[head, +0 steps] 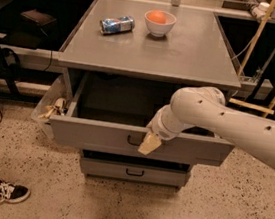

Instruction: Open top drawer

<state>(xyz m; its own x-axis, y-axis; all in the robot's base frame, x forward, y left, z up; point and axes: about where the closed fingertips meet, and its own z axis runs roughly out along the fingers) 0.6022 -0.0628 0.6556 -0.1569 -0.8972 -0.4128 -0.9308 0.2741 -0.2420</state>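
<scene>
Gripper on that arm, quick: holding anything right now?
Gripper: at the front of the pulled-out top drawer, beside its black handle; it is closed, at most on something thin.
</scene>
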